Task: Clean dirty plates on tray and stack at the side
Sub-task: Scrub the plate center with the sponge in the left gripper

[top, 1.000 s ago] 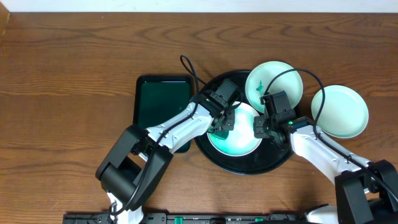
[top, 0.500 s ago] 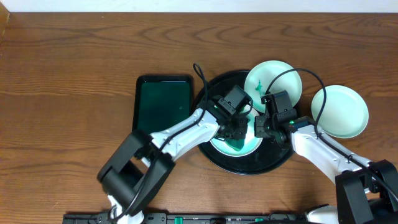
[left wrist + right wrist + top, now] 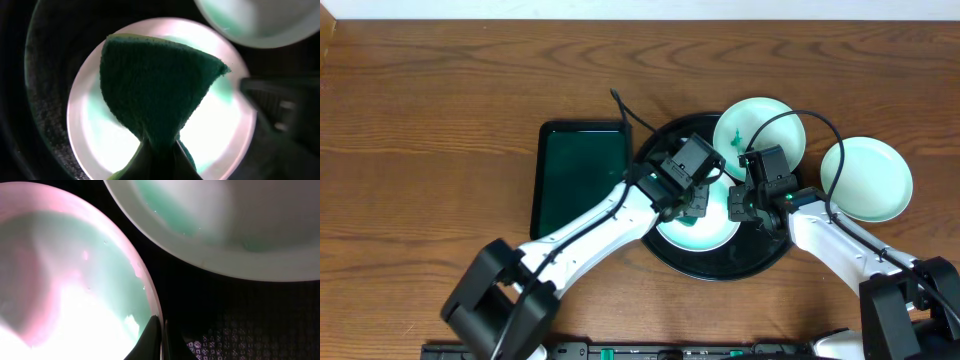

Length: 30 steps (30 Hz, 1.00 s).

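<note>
On the black tray (image 3: 765,258) lies a white plate (image 3: 712,235). My left gripper (image 3: 692,211) hovers over it, shut on a dark green sponge (image 3: 155,85) that is lifted above the plate (image 3: 95,135). From the right, my right gripper (image 3: 738,207) is shut on this plate's rim (image 3: 150,300). A second plate (image 3: 768,128), with a green smear (image 3: 738,135), rests at the tray's upper right. Off the tray, a third plate (image 3: 867,178) sits on the table at the right.
A dark green rectangular tray (image 3: 582,175) lies just left of the black tray. The left arm reaches across its lower right corner. Bare wooden table (image 3: 430,150) stretches to the left and along the back.
My left gripper has swept the sponge across the plate, first right and down, then back up a little. The right gripper has kept its hold on the rim.
</note>
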Each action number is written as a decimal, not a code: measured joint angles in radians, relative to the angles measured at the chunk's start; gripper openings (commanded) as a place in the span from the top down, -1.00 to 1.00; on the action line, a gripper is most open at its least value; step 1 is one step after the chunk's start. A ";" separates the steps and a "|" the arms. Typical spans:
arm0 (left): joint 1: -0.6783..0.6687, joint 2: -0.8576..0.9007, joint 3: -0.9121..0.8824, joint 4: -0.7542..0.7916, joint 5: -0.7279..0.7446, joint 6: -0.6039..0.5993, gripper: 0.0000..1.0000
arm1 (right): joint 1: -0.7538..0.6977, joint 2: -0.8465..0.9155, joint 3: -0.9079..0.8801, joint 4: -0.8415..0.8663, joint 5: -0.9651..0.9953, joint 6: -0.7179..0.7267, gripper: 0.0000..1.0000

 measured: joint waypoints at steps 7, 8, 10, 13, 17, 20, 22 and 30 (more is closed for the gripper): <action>0.000 0.127 -0.010 -0.005 -0.020 -0.050 0.85 | 0.000 0.000 0.000 0.000 -0.001 0.000 0.98; 0.000 0.145 -0.010 -0.006 -0.016 -0.056 0.85 | 0.000 0.000 0.000 0.000 -0.002 0.000 0.97; 0.000 0.161 -0.010 0.001 0.006 -0.068 0.86 | 0.000 0.000 0.000 0.000 -0.003 0.000 0.97; 0.012 0.163 -0.009 0.004 0.060 -0.074 0.85 | 0.000 0.000 0.000 0.001 -0.003 0.000 0.98; 0.029 0.168 -0.009 0.031 0.168 -0.074 0.86 | -0.001 0.000 0.000 0.004 0.003 0.000 0.97; 0.026 0.181 -0.010 0.090 0.280 -0.073 0.86 | -0.002 0.000 0.000 0.003 0.003 0.000 0.97; 0.022 0.189 -0.010 0.121 0.338 -0.073 0.86 | -0.002 0.000 0.000 0.003 0.003 0.000 0.97; 0.061 0.162 -0.010 0.116 0.418 -0.071 0.86 | -0.002 0.000 0.000 0.003 0.002 0.000 0.98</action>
